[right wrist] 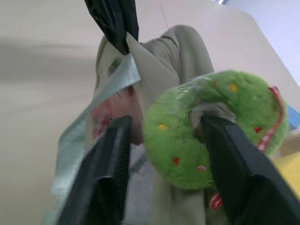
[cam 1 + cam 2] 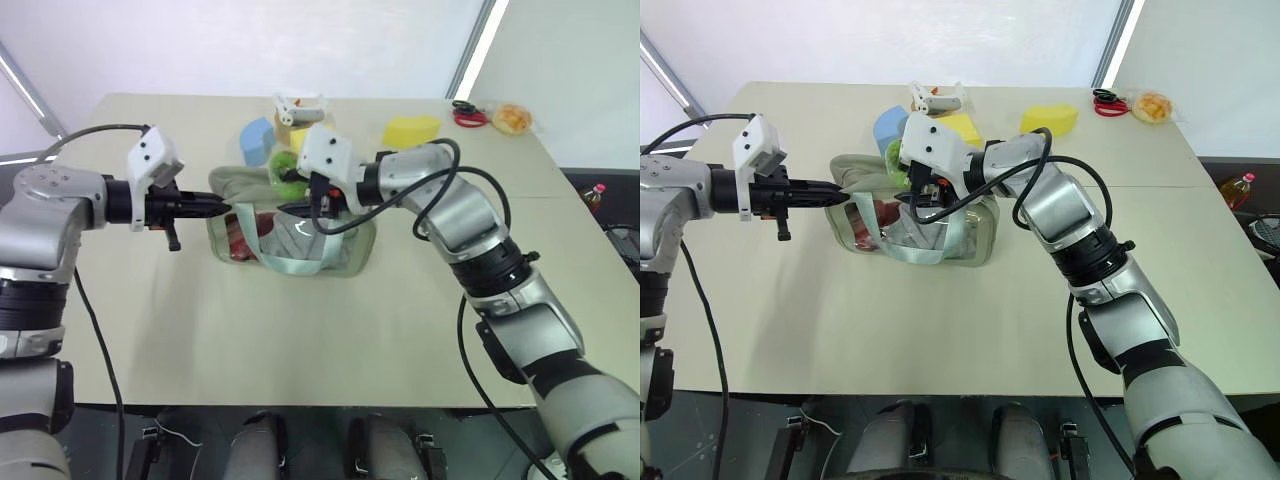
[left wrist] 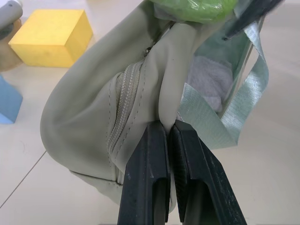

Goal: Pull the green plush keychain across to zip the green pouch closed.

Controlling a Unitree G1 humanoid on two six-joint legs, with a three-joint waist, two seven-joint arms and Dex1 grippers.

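Left eye view is showing the counter carrying the green pouch near its middle, and every place here is being given from that pouch. The pouch is lying with its long axis running across the counter from the robot's left to its right, its zipper edge turned up and toward the far side, and its pale strap is looping down over its near face. Yellow and blue foam blocks are sitting just beyond the pouch. The left gripper is pinching the pouch's left end with its fingers pressed together on a fold of the fabric, lifting that end slightly and anchoring it. The right gripper is standing over the pouch's upper edge, closer to the left end than the right, and its fingers are parted with the green plush keychain sitting between them; one finger seems to be poking into the ring's hole, but a firm grip is not evident. The keychain is hanging at the pouch's top edge, its ring facing the right wrist camera. Judging by this, the step in hand is securing the keychain; next the right gripper probably needs to clamp on the plush and draw it along the zipper line while the left gripper is bracing the pouch.
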